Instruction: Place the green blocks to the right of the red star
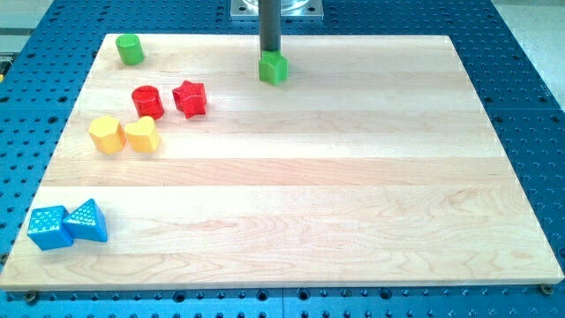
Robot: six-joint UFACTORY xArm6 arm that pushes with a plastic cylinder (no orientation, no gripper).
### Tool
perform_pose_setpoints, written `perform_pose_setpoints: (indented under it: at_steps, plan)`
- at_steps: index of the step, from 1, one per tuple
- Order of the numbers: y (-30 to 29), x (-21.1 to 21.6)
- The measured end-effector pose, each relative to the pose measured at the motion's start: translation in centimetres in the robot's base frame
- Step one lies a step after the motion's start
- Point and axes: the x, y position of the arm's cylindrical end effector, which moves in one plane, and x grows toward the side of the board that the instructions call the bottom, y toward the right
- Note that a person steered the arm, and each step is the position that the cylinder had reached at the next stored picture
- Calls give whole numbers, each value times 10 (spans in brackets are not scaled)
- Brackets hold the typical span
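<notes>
The red star (190, 98) lies on the wooden board at the upper left, with a red cylinder (147, 102) just to its left. One green block (273, 68) sits near the board's top edge, right of the star and a little above it. A second green block (130, 49) sits in the top left corner. My tip (269, 52) is at the top side of the first green block, touching or almost touching it.
Two yellow blocks, a hexagon (107, 134) and a heart (141, 134), lie below the red pair. Two blue blocks, a cube (48, 227) and a triangle (87, 221), sit at the bottom left corner. The wooden board (353, 177) rests on a blue perforated table.
</notes>
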Motion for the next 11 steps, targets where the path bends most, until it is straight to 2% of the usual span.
perform_pose_setpoints:
  at_steps: [1,3,4,5,6,7,8,10,11]
  plan:
    - [-45,66]
    - [90,69]
    - [131,87]
    - [71,121]
    - [56,77]
    - [41,87]
    - [68,130]
    - [17,90]
    - [-4,90]
